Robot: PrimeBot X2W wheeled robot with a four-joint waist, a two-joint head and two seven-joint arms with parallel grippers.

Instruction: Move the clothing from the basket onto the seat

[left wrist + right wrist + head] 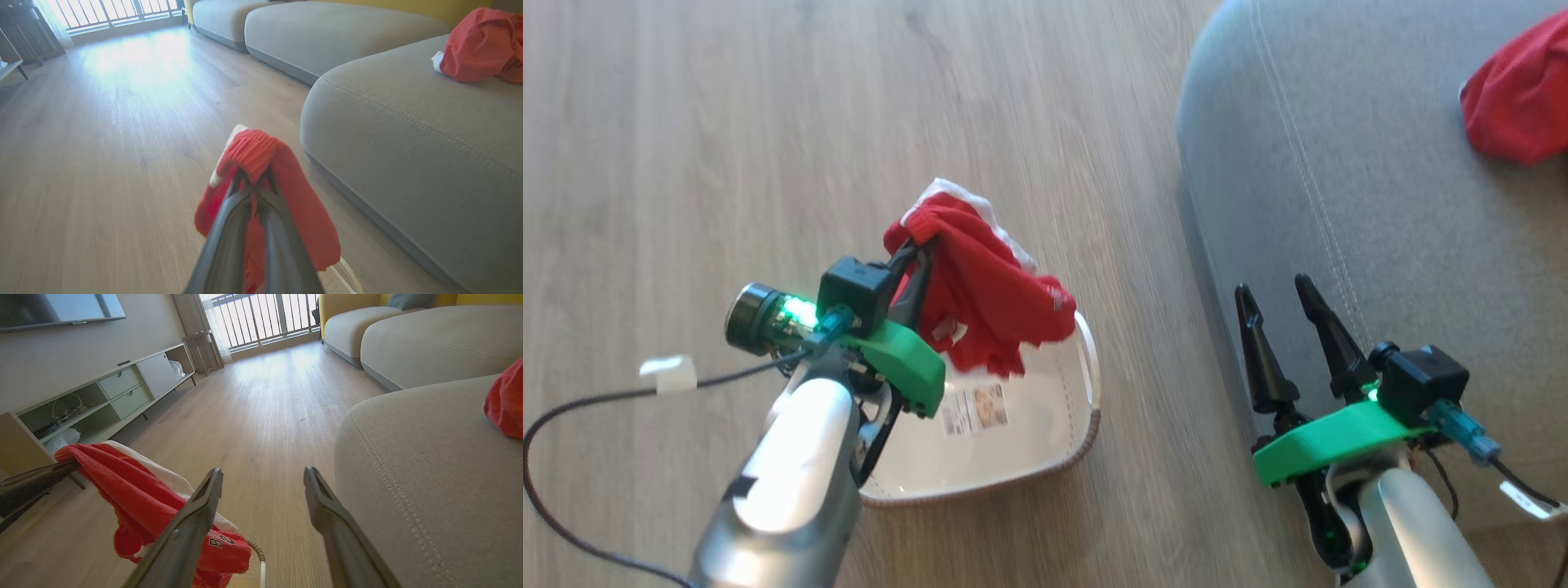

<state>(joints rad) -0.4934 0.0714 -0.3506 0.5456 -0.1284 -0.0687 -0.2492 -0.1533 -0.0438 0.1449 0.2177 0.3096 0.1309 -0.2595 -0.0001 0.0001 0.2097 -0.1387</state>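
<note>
Left gripper [920, 249] clamped on a bunched top fold of the soft, light red white-trimmed fabric garment [988, 302], drooping limp just above the cream perforated plastic basket [1086, 441], a sound hold I'd say, right gripper [1272, 287] gaping empty near that basket.

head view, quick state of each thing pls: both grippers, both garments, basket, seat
left gripper, shut on held garment
held garment, hanging above basket
other garment, bunched on seat
basket, upright on floor
right gripper, open, empty
seat, bearing one garment
</note>
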